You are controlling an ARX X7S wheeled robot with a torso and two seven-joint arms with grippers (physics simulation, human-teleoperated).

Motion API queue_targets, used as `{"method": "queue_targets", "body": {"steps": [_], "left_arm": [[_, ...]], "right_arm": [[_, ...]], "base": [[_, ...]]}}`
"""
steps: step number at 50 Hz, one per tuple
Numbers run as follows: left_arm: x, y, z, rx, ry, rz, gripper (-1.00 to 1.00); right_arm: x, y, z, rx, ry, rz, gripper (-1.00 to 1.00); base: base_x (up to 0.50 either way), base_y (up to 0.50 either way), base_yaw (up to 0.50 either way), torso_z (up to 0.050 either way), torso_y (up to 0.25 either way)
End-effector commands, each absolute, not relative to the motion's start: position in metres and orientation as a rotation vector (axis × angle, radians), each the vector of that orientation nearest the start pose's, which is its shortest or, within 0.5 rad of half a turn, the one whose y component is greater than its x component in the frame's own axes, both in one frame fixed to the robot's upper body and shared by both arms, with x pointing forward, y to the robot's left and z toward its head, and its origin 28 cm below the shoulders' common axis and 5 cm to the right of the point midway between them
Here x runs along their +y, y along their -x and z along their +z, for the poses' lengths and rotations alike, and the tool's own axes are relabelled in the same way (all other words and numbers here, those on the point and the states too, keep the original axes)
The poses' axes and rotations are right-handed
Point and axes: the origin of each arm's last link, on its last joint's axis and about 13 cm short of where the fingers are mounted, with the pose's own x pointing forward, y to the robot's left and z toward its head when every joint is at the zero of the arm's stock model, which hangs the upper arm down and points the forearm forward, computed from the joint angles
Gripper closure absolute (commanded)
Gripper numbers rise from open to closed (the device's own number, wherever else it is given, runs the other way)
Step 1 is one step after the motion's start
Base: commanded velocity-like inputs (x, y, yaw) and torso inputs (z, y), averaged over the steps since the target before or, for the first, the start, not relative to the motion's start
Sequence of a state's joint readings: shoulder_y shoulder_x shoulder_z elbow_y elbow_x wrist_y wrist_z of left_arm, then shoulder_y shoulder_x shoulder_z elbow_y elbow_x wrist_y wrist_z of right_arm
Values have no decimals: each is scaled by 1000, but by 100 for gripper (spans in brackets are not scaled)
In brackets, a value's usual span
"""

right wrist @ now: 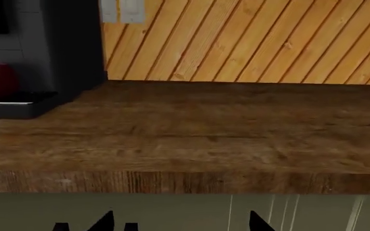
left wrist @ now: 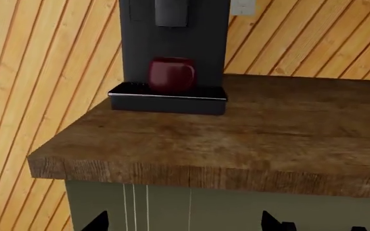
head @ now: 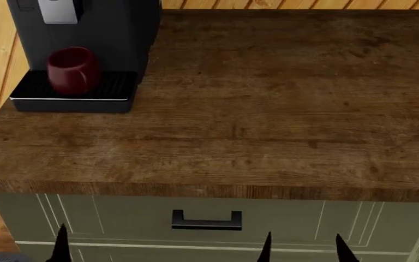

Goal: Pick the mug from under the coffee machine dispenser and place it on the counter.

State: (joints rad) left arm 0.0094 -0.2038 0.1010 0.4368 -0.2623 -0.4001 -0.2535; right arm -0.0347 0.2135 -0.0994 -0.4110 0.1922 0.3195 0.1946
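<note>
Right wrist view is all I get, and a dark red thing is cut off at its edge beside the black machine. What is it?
Observer: A mug. The head view shows it whole, upright on the machine's drip tray.
Operator: Is anything over it?
Observer: Yes. The left wrist view shows the dispenser directly above it, with a gap between them.
Operator: Are the robot's hands near it?
Observer: No. In the head view the left gripper and the right gripper are both open and empty. They sit below the counter edge, in front of the drawers.
</note>
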Motion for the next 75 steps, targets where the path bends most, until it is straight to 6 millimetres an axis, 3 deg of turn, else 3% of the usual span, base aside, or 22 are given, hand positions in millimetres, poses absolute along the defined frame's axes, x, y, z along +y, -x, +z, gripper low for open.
{"method": "queue_targets", "body": {"steps": [1, 10, 20, 29, 43, 75], "left_arm": [[221, -173, 135, -4, 17, 1, -100], [227, -137, 161, -53, -15, -37, -100], [233, -112, 185, -93, 20, -52, -100], [240, -96, 194, -92, 64, -94, -100], [242, -91, 202, -127, 110, -64, -100], [243, -91, 204, -142, 103, 6, -100]], "right_arm": [[-117, -172, 116, -92, 133, 6, -100], [-119, -143, 154, -156, 109, 47, -100], [-121, -119, 179, -208, 80, 76, -100], [-121, -109, 187, -255, 43, 74, -100], [-120, -102, 195, -295, 25, 75, -100], [-117, -97, 196, -296, 35, 90, -100]], "base": [[0, 0, 0, 0, 0], [0, 0, 0, 0, 0], [0, 0, 0, 0, 0], [0, 0, 0, 0, 0], [15, 0, 0, 0, 0], [313, 14, 0, 0, 0]]}}
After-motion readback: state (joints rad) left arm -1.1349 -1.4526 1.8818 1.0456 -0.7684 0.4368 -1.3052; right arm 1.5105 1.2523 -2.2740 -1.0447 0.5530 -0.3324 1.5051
